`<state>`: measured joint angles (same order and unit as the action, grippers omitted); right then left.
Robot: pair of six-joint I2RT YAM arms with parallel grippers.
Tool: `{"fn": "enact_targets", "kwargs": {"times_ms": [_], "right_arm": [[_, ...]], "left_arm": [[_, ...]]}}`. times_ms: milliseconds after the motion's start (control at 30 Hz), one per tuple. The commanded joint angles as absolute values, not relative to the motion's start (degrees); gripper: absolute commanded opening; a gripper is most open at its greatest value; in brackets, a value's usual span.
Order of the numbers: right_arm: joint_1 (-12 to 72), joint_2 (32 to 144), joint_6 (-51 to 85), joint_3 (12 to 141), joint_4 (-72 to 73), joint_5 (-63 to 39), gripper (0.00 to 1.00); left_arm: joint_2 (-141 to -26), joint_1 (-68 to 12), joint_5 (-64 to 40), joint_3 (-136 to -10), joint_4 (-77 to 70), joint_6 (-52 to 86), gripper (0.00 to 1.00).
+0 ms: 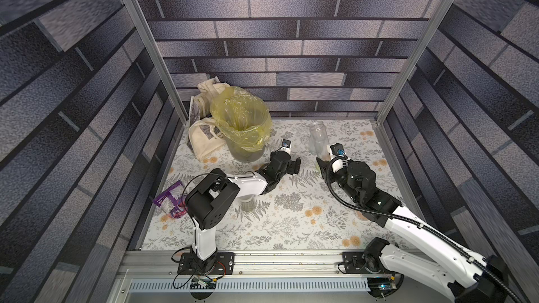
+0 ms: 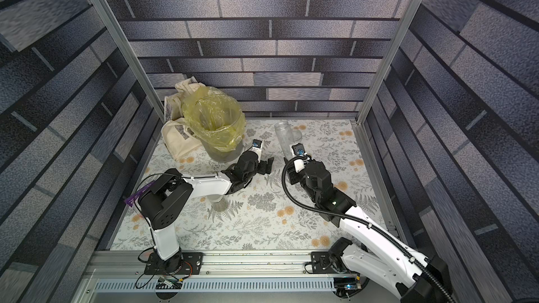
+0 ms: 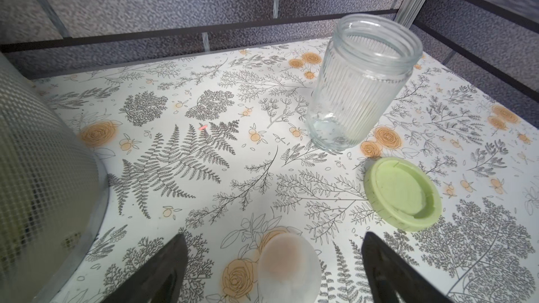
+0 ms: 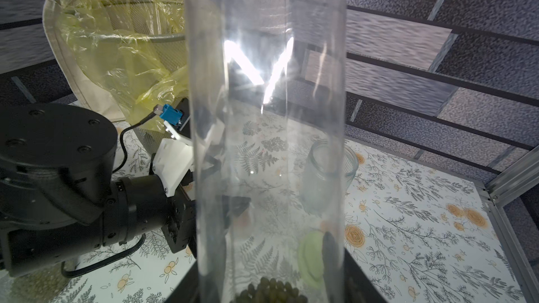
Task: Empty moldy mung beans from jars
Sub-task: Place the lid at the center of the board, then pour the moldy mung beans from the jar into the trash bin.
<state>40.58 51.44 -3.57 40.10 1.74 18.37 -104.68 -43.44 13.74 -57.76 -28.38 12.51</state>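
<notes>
Mung beans sit at the bottom of the tall jar, which is held up, lidless, at 1 o'clock above the table. The right gripper is clamped low on it. The left gripper is spread wide and grasps nothing, with a frosted lid between its fingers. Beyond lie a green lid and an empty ribbed jar. The bin stands at 11 o'clock.

No legible text, labels or numbers anywhere.

Grey brick-patterned walls on 3 sides, 2 aluminium corner posts, fern-and-flower tabletop
</notes>
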Motion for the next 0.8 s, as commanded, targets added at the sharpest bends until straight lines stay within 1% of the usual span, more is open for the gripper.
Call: {"fn": "enact_targets", "kwargs": {"times_ms": [0, 67, 167, 333, 433, 533, 767], "right_arm": [[40.1, 49.46, -2.74, 39.39, 4.44, 16.53, 0.34], [39.86, 48.6, -2.23, 38.95, 4.83, 15.46, 0.34], [39.73, 47.27, -1.58, 38.25, 5.57, 13.33, 0.37], [39.5, 45.98, -1.0, 37.58, 6.58, 7.62, 0.4], [39.51, 45.9, -0.55, 37.35, 7.28, 5.16, 0.4], [39.53, 45.7, -0.15, 37.29, 7.34, 4.22, 0.4], [39.55, 46.12, 0.75, 37.27, 7.43, 2.34, 0.41]], "left_arm": [[-94.97, -43.87, 12.8, -56.9, -28.61, 11.34, 0.97], [-90.72, -43.87, 10.58, -56.71, -27.39, 11.17, 1.0], [-83.68, -43.81, 5.93, -55.37, -27.18, 10.38, 1.0], [-75.16, -43.46, -5.37, -53.57, -29.03, 11.71, 1.0], [-73.25, -43.42, -13.01, -54.27, -29.31, 13.37, 1.0], [-72.72, -43.52, -18.08, -54.67, -31.3, 16.48, 1.0], [-74.55, -43.63, -22.83, -55.41, -34.64, 21.25, 1.0]]}}
